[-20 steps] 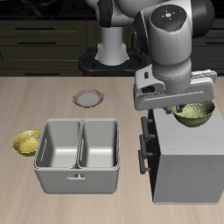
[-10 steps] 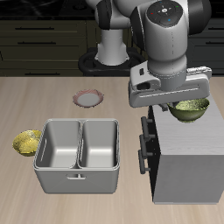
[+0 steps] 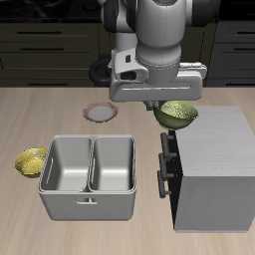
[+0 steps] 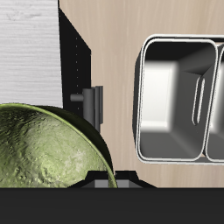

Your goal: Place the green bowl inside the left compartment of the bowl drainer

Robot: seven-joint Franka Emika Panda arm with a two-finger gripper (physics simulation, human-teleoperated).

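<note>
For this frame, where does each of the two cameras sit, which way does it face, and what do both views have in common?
Exterior view: in front of the table and above it, facing the robot; shows the arm and the hand carrying the green bowl beside the cabinet.
Wrist view: on the hand, looking down at the table; a dark edge of the hand and the fingertips gripping the bowl's rim show.
Shared: the green bowl, the bowl drainer and the cabinet.
</note>
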